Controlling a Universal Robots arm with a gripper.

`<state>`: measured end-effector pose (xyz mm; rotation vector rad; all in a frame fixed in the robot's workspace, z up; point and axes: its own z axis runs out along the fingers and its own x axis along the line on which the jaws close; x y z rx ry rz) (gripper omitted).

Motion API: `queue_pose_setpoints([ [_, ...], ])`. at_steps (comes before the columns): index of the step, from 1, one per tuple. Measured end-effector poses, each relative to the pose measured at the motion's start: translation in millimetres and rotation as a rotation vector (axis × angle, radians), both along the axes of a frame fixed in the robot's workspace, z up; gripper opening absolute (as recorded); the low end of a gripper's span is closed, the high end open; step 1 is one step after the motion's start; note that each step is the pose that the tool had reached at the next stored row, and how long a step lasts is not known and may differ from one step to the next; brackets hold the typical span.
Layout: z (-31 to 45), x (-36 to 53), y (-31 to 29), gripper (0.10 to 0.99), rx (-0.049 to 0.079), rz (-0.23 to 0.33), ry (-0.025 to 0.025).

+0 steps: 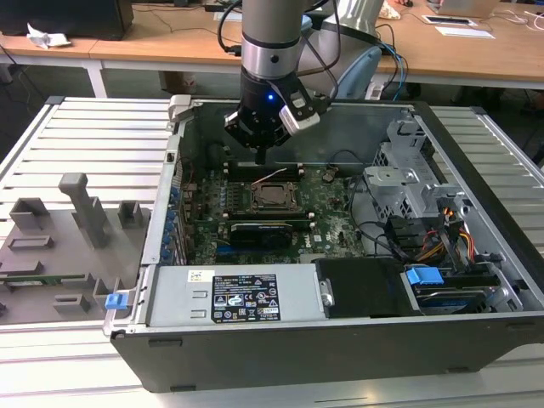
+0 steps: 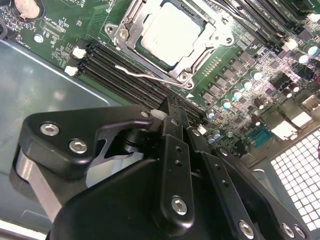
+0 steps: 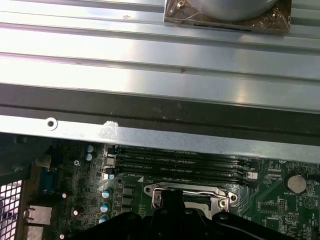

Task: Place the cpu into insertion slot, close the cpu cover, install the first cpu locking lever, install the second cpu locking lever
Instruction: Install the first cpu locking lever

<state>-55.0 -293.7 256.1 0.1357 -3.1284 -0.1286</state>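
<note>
The cpu (image 2: 175, 34) is seen seated in the insertion slot (image 2: 185, 75), near the middle of the motherboard (image 1: 331, 212). The cpu cover (image 2: 129, 30) lies down around it, and the silvery top is shown through its window. A thin wire locking lever (image 2: 142, 75) is splayed out over the memory slots (image 2: 112, 65) — it is judged not yet latched. The gripper (image 1: 259, 155) is held above the board, just on the far side of the socket, with its jaws narrowed to a point and nothing gripped between them. Trouble is to be expected from the lever's thinness. If it is pressed off-centre, the tip could be thrown off and driven into the memory slots or the small capacitors (image 2: 235, 95) nearby — and under a half-clamped cover the chip could be shifted.
</note>
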Motion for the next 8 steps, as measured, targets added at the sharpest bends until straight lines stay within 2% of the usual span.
queue_pose_setpoints([
  [5, -0.3, 0.0, 0.0, 0.106, 0.002, 0.000, 0.0000],
  [8, -1.1, 0.0, 0.0, 0.106, 0.008, 0.000, 0.0001],
])
